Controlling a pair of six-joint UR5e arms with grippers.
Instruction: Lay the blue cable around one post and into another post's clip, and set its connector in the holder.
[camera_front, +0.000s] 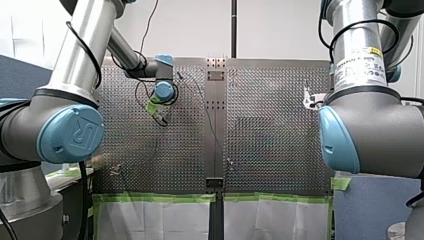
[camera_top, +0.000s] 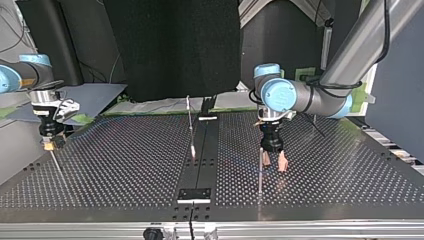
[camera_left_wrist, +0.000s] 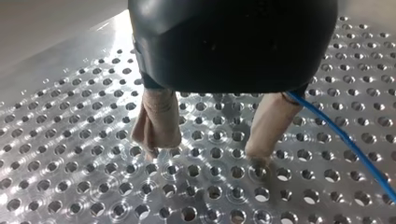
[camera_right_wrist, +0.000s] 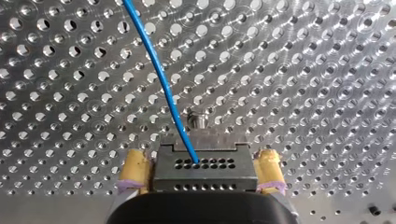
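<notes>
In the right wrist view the blue cable (camera_right_wrist: 163, 84) runs across the perforated plate into a dark connector (camera_right_wrist: 205, 163). The connector sits against a metal holder (camera_right_wrist: 205, 136). My right gripper (camera_right_wrist: 203, 173) is closed on the connector, and its yellow pads (camera_right_wrist: 134, 169) press against the connector's two sides. My left gripper (camera_left_wrist: 210, 156) is open, with its beige pads (camera_left_wrist: 156, 121) tip-down on the plate and nothing between them. The cable (camera_left_wrist: 345, 140) passes beside one pad. In the top view my left gripper (camera_top: 275, 165) stands beside a thin post (camera_top: 260, 172), and my right gripper (camera_top: 48, 144) is at the far left.
A second post (camera_top: 190, 125) stands at the plate's middle seam. Another thin rod (camera_top: 56, 164) leans below my right gripper. A dark bracket (camera_top: 195, 194) sits at the seam near the plate's near edge. In the front view my left gripper (camera_front: 161, 117) is over the plate's upper left.
</notes>
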